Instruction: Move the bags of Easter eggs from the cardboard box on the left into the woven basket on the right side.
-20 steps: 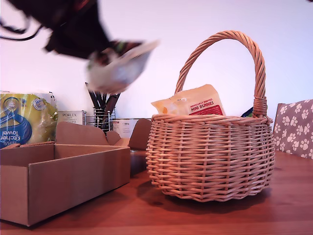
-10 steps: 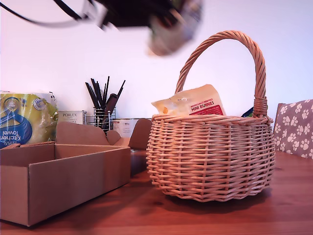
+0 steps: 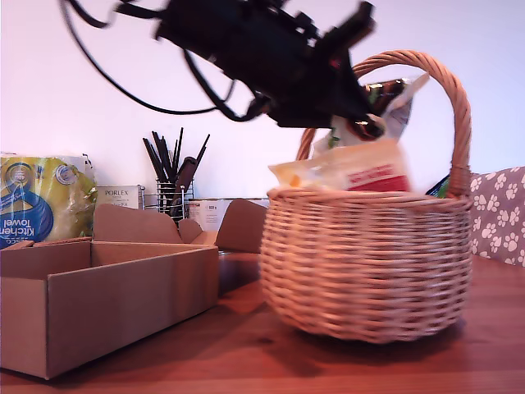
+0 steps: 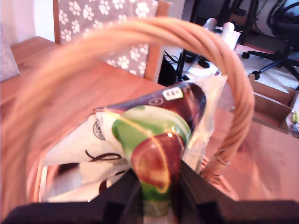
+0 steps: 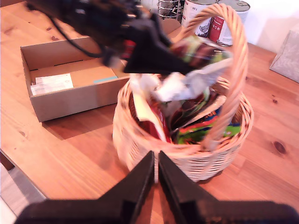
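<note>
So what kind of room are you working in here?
Probably a home kitchen or dining room: a wooden table, a kitchen towel pack and a utensil holder by the wall, and a paw-print chair beside the table.

Even, bright daylight fills all three views — the white wall (image 3: 90, 90) in the exterior view is almost washed out. The woven basket (image 3: 367, 263) is smeared by motion blur there, and its handle (image 4: 117, 37) blurs in the first wrist view. Soft shadows lie on the table (image 3: 246, 353) under the basket and beside the cardboard box (image 3: 98, 304) — only the box stays sharp.
</note>
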{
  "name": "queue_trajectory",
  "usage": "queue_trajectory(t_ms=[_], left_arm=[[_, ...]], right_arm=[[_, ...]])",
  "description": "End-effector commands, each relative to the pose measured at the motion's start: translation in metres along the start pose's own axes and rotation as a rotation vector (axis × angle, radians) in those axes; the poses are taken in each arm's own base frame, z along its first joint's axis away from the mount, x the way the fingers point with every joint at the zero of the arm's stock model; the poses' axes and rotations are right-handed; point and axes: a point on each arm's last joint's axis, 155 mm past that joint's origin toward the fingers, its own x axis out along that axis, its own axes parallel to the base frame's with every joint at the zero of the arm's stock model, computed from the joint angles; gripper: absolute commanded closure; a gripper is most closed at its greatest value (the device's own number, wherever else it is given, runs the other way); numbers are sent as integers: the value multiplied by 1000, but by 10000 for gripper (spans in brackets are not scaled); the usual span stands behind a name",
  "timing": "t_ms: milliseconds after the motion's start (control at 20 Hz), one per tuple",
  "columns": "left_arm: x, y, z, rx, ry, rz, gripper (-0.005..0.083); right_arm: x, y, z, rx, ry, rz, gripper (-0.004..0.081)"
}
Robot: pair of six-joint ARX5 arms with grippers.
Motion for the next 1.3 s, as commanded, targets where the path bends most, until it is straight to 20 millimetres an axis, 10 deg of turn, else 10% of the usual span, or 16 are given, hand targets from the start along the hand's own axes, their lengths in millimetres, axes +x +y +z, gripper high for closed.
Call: queue_trajectory(t_ms=[0,150,350,450,600,850,1250], left_arm=[[9,1,-2,3,-3,16,702],[10,0,-2,30,-4,30,653],[10,5,-4,65,1,61,206],[11,2,-7,84,16,56,150],[8,1,-17,73,71,52,261],[-22,-6,-11,95,132,52,802],[-79,3,8,120,129,115,793]], right_arm=[[1,1,1,1,-7,2,783],[1,1,1,2,-9,2,783],[1,1,4,4,-18,3,783],[1,1,6,7,-27,3,783],[1,1,8,8,-33,6,783],[0,1,10,16,-44,6,783],[-3,-12,38,87,-156,-55,783]])
